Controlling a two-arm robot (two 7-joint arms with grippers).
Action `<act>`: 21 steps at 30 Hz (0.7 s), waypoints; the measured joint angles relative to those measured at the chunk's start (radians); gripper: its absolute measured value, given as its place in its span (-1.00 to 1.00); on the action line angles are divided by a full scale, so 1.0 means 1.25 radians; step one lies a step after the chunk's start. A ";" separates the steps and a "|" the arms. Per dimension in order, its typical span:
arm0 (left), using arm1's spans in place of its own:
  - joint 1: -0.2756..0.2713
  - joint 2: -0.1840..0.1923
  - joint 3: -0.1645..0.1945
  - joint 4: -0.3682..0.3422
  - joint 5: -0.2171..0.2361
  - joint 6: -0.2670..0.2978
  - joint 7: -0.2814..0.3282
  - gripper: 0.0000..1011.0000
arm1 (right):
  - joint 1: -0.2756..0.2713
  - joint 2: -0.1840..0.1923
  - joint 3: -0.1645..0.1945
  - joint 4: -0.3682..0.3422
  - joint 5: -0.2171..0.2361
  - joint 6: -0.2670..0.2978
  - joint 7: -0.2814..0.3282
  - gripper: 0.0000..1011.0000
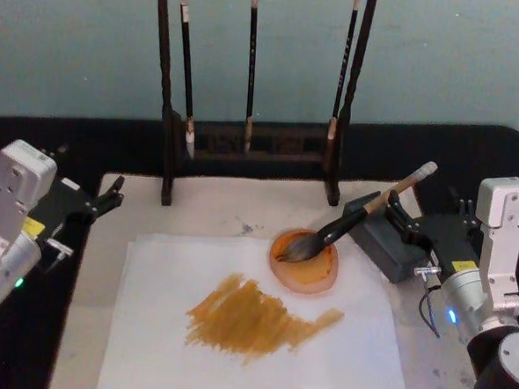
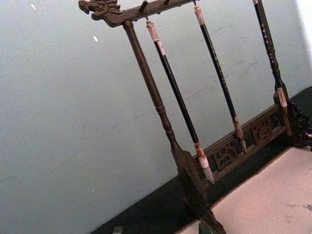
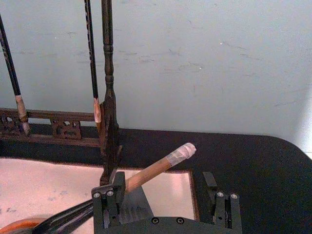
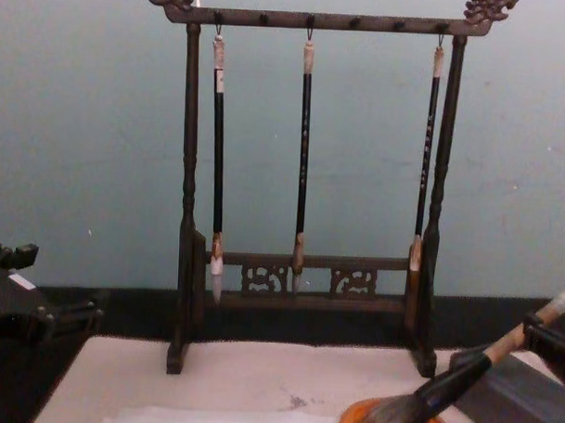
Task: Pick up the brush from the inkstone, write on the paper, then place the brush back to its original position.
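At the bench's left edge the left gripper (image 1: 109, 198) idles, jaws fully open, empty. The paper (image 1: 251, 335) carries ochre strokes. The brush (image 1: 364, 211), light, rigid, soft-tipped, leans from dish (image 1: 304, 261) onto inkstone (image 1: 389, 242); right gripper (image 1: 398, 210) straddles its tan handle, jaws wide

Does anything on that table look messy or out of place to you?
Nothing is spilled or knocked over. The paper carries an ochre smear of brushstrokes, which looks deliberate. The brush leans with its bristles in the orange dish and its handle between the right pincer's open fingers. The three thin brushes hang straight.
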 joint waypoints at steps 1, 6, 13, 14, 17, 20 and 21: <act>0.000 0.000 0.000 0.000 0.000 0.000 0.000 1.00 | 0.000 0.000 0.000 0.000 0.000 0.000 0.000 0.98; 0.000 0.000 0.000 0.000 0.000 0.000 0.000 1.00 | 0.000 0.000 0.000 0.000 0.000 0.000 0.000 0.98; 0.000 0.000 0.000 0.000 0.000 0.000 0.000 1.00 | 0.000 0.000 0.000 0.000 0.000 0.000 0.000 0.98; 0.000 0.000 0.000 0.000 0.000 0.000 0.000 1.00 | 0.000 0.000 0.000 0.000 0.000 0.000 0.000 0.98; 0.000 0.000 0.000 0.000 0.000 0.000 0.000 1.00 | 0.000 0.000 0.000 0.000 0.000 0.000 0.000 0.98; 0.000 0.000 0.000 0.000 0.000 0.000 0.000 1.00 | 0.000 0.000 0.000 0.000 0.000 0.000 0.000 0.98; 0.000 0.000 0.000 0.000 0.000 0.000 0.000 1.00 | 0.000 0.000 0.000 0.000 0.000 0.000 0.000 0.98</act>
